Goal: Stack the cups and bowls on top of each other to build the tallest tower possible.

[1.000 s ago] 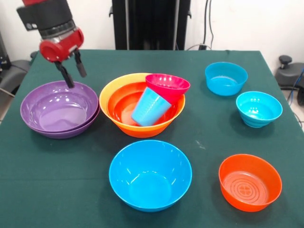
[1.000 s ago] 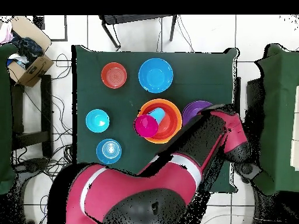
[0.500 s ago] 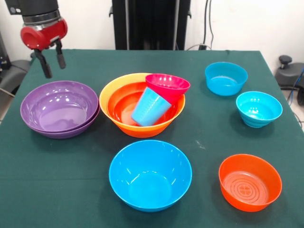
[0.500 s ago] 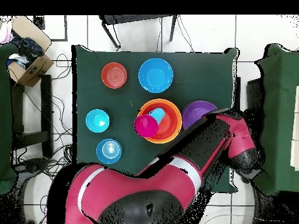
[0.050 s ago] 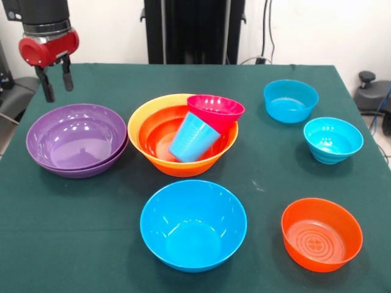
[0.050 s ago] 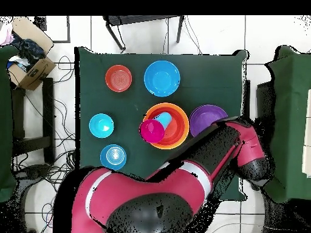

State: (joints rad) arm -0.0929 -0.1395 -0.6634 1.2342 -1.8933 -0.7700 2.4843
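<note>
My gripper point(image 5: 56, 85) hangs open and empty above the table's far left corner, behind and above two nested purple bowls point(image 5: 76, 139) point(image 6: 206, 115). At the centre a large orange bowl point(image 5: 143, 122) point(image 6: 176, 136) holds a red-orange bowl point(image 5: 160, 131). A light blue cup point(image 5: 192, 137) point(image 6: 163, 119) lies tipped inside it, and a magenta bowl point(image 5: 215, 110) point(image 6: 150, 130) leans on the cup. Loose bowls stand around: a blue bowl point(image 5: 193, 224) point(image 6: 161, 77) in front, a small red-orange bowl point(image 5: 321, 233) point(image 6: 118, 77), a cyan bowl point(image 5: 333, 139) point(image 6: 101, 125) and another blue-cyan bowl point(image 5: 290, 99) point(image 6: 113, 156).
The green tablecloth point(image 5: 122, 201) runs to the table's edges on all sides. In the overhead view the red arm point(image 6: 243, 145) covers the table's lower right. A cardboard box point(image 6: 27, 60) sits on the floor beside the table.
My gripper has drawn back level from above the purple bowls toward the far left corner, still open and empty. No bowl has moved.
</note>
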